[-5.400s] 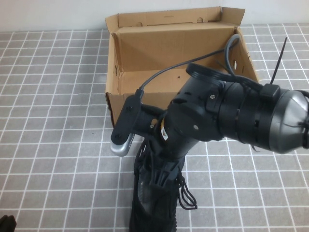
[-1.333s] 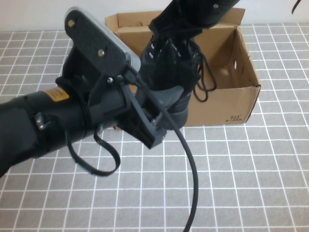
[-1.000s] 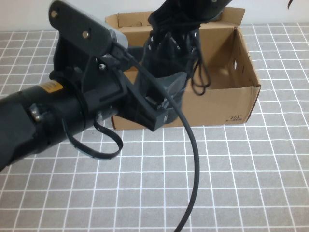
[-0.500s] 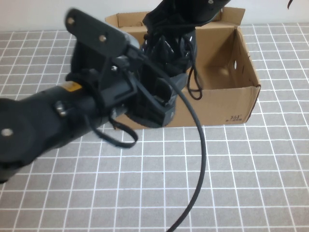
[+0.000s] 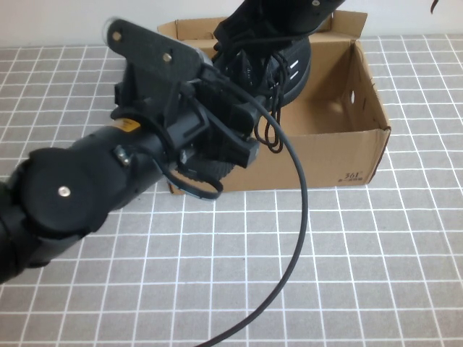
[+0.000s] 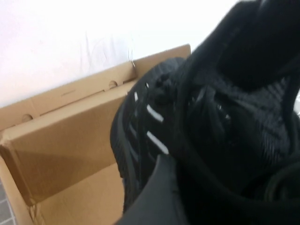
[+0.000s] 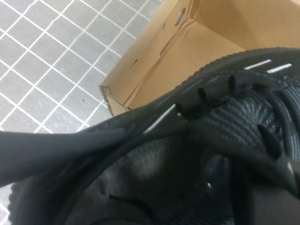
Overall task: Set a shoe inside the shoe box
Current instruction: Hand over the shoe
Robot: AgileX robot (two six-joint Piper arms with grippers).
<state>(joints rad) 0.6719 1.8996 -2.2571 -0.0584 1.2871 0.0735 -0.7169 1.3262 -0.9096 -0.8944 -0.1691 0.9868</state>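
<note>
The black knit shoe (image 5: 291,66) with white dash marks hangs in the air over the open brown cardboard shoe box (image 5: 340,155), its laces dangling toward the front wall. My right gripper (image 5: 269,35) comes in from the top, shut on the shoe's collar. My left gripper (image 5: 235,141) reaches from the lower left and presses against the shoe's near end at the box's front left. The left wrist view shows the shoe (image 6: 225,108) close up above the box (image 6: 70,140). The right wrist view looks into the shoe (image 7: 234,108) with the box's corner (image 7: 187,56) below.
The box stands at the back middle of a grey tiled table (image 5: 362,275). A black cable (image 5: 298,217) loops from my left arm down across the tiles in front of the box. A white wall lies behind the box.
The right gripper lifted the shoe from the tiles to over the box. In the last second my left arm swung up toward the box, and the shoe moved farther over the opening.
</note>
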